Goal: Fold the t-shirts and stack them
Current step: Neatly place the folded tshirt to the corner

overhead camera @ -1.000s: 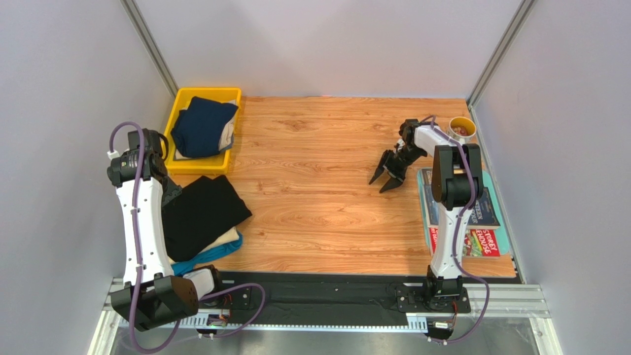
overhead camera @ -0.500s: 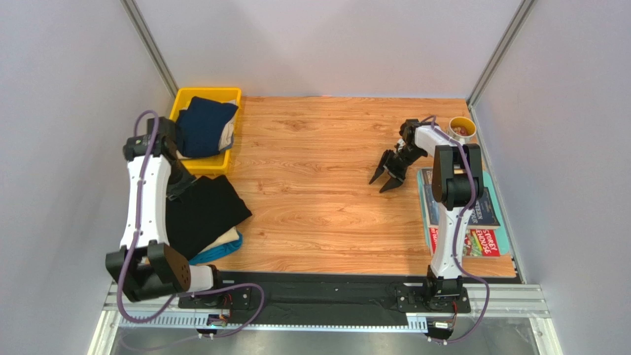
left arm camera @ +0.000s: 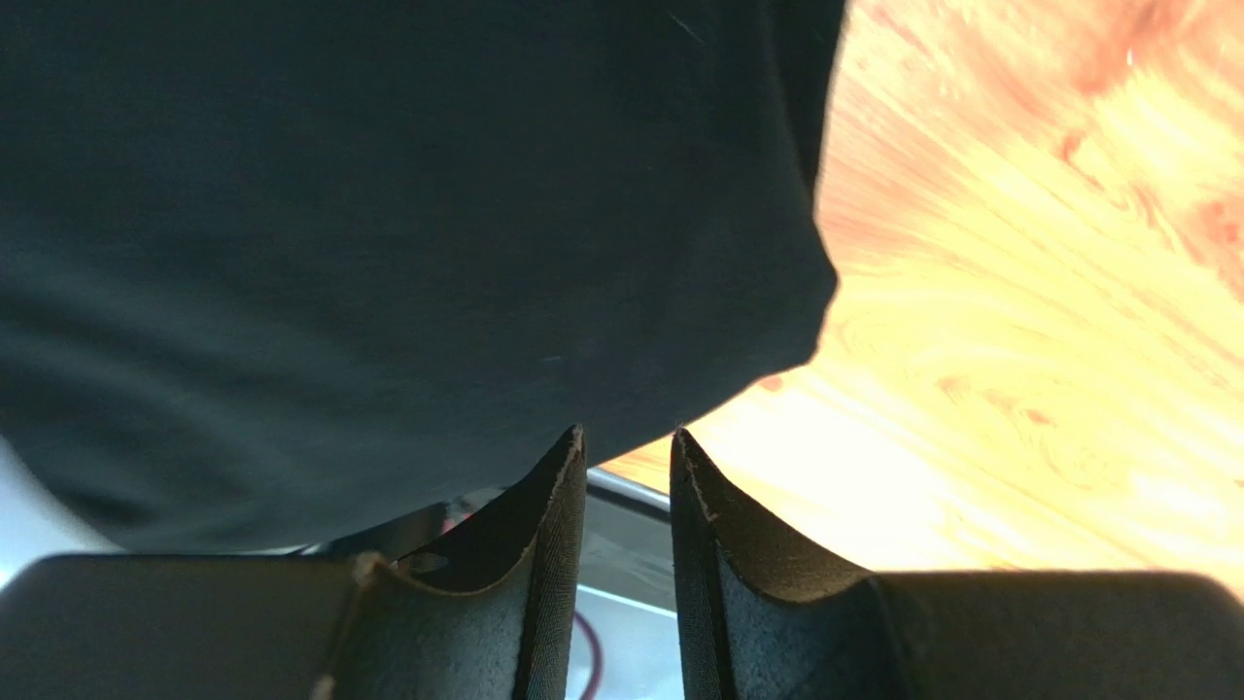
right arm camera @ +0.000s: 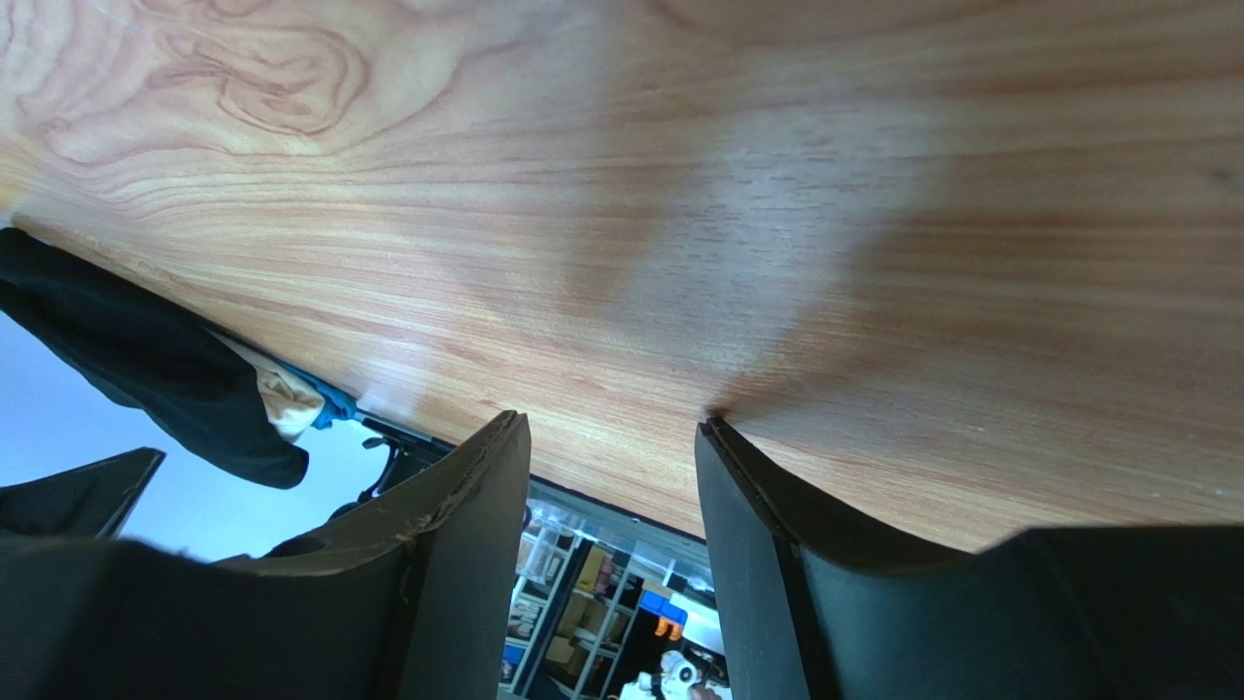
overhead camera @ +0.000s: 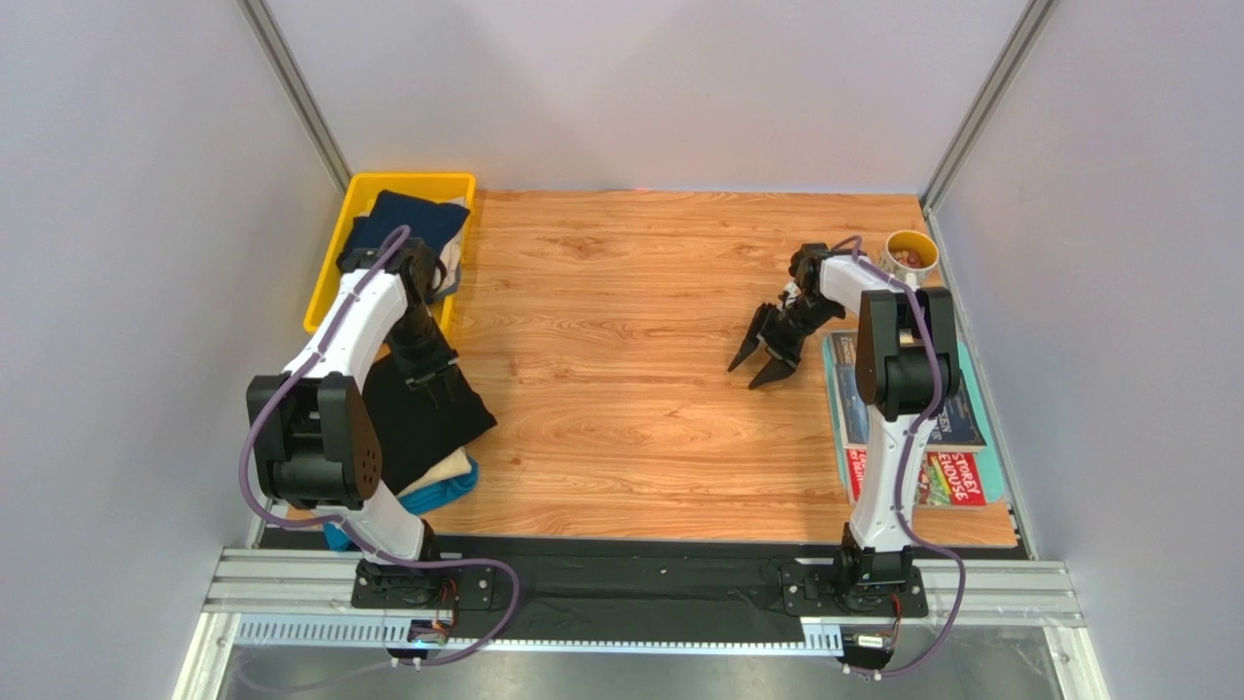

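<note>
A folded black t-shirt [overhead camera: 424, 420] tops a pile at the table's left front, over a cream t-shirt [overhead camera: 450, 476] and a teal-blue t-shirt [overhead camera: 432, 498]. A dark navy t-shirt [overhead camera: 397, 222] lies in the yellow bin [overhead camera: 324, 280]. My left gripper [overhead camera: 435, 379] hovers over the black shirt's far right part. In the left wrist view the black shirt [left arm camera: 394, 219] fills the upper left, and the gripper [left arm camera: 628, 449] is open by a narrow gap with nothing in it. My right gripper [overhead camera: 764, 350] hangs open over bare wood, seen empty in its wrist view [right arm camera: 611, 438].
Colourful magazines [overhead camera: 949, 438] lie at the right edge beside the right arm. A white mug with a yellow inside [overhead camera: 910, 251] sits in the far right corner. Grey walls close in the table on three sides. The pile [right arm camera: 161, 365] shows far off in the right wrist view.
My left arm has swung in from the left wall, over the bin's front, to above the black shirt, and its jaws have narrowed a little. The right arm has not moved.
</note>
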Controlling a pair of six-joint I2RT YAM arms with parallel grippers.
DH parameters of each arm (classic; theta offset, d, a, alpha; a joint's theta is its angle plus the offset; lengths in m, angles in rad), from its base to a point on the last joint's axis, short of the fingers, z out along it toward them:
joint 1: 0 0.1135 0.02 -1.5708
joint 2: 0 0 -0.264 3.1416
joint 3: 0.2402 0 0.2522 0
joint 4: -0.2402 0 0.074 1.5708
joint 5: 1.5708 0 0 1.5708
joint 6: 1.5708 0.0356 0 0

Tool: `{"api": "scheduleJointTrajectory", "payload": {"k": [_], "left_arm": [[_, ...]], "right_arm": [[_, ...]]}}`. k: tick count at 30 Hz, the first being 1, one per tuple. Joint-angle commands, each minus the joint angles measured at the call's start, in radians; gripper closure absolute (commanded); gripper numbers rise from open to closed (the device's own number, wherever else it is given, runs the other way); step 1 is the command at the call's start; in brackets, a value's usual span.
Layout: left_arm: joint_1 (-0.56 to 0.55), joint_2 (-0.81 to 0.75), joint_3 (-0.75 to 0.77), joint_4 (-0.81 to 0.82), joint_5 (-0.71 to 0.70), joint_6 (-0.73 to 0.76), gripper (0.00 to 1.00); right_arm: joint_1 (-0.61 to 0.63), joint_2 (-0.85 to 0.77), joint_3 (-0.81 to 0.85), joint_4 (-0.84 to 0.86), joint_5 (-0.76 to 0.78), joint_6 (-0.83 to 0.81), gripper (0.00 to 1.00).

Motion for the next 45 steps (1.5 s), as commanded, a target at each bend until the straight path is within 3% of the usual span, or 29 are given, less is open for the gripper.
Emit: {"api": "scheduleJointTrajectory", "payload": {"k": [1,9,14,19,22,25,29,31,38,45], "left_arm": [[-0.046,-0.076,-0.100,0.046,0.104,-0.055,0.66],[-0.047,-0.159,-0.280,0.038,0.145,-0.055,0.65],[-0.047,-0.171,-0.237,0.023,0.126,-0.047,0.65],[-0.047,-0.168,-0.029,0.038,0.097,-0.012,0.65],[-0.046,-0.121,0.155,0.031,0.002,0.020,0.60],[-0.032,-0.009,0.394,-0.020,-0.106,0.051,0.58],[-0.006,0.166,0.658,-0.052,-0.117,0.092,0.58],[0.002,0.212,0.716,-0.017,-0.089,0.105,0.58],[0.112,0.309,0.694,0.129,0.159,0.056,0.57],[0.112,0.374,0.657,0.307,0.345,-0.007,0.58]], "right_arm": [[-0.006,-0.040,0.053,0.006,0.005,-0.014,0.48],[-0.009,-0.021,0.106,-0.034,0.011,-0.019,0.48],[-0.009,-0.031,0.111,-0.038,0.011,-0.019,0.48],[-0.009,-0.051,0.096,-0.032,0.026,-0.028,0.48],[-0.011,-0.066,0.065,0.000,-0.003,-0.024,0.47],[-0.005,-0.084,0.013,0.041,-0.040,-0.016,0.46],[0.015,-0.093,-0.032,0.069,-0.054,-0.016,0.46],[0.024,-0.103,-0.033,0.068,-0.055,-0.033,0.46],[0.069,-0.143,-0.003,-0.006,-0.017,-0.034,0.46],[0.139,-0.143,0.071,-0.051,-0.009,-0.021,0.46]]}}
